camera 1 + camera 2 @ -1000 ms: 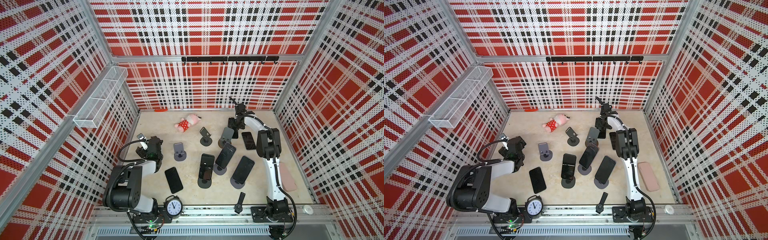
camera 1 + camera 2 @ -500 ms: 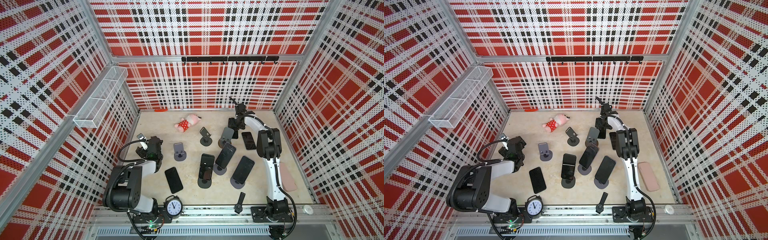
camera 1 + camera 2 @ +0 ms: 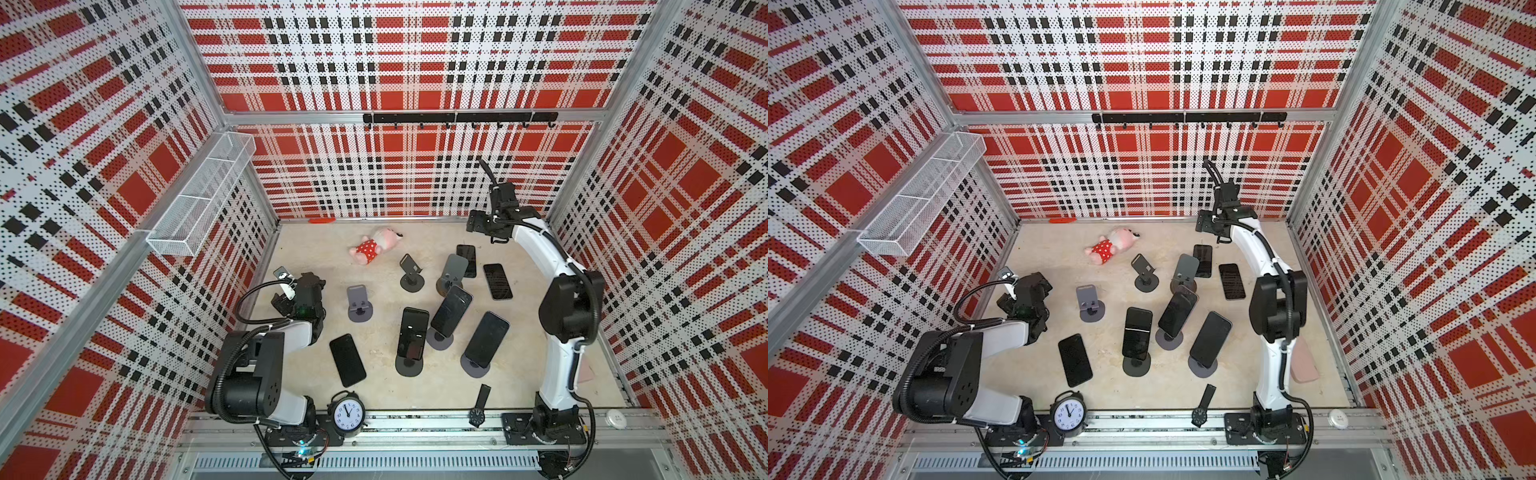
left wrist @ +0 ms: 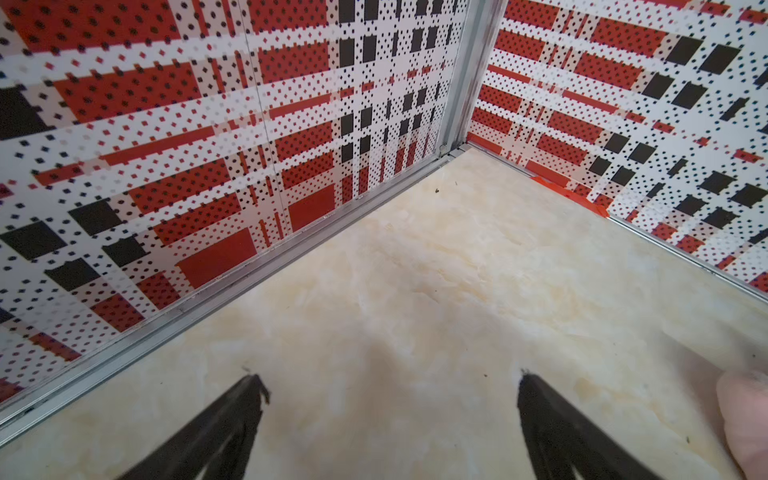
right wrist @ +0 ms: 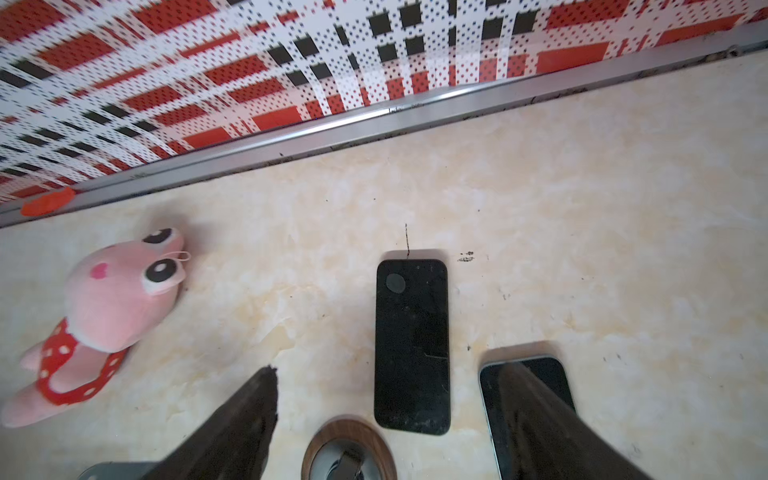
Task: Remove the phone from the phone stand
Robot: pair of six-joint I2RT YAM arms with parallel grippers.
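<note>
1. Phone [image 5: 411, 345]: lies flat on the counter [image 5: 582, 208] near the far edge, toward the far right corner. In both top views it [image 3: 466, 257] [image 3: 1202, 255] is partly hidden behind the stand plate.
2. Phone stand [image 3: 454, 270]: carries nothing. Its grey plate tilts over a round brown-rimmed base [image 5: 348, 446], which sits just beside the phone's near end.
3. Right arm [image 3: 536, 245]: its jaws hang above the phone's near end, standing apart and gripping nothing. One finger covers part of a second flat phone [image 5: 555, 376].
4. Left arm [image 3: 291, 332]: its jaws are spread fully and hold nothing. They sit low over bare counter near the left edge.
5. Mid-counter: three more phones [image 3: 413, 334] [image 3: 451, 311] [image 3: 486, 338] lean on their stands.
</note>
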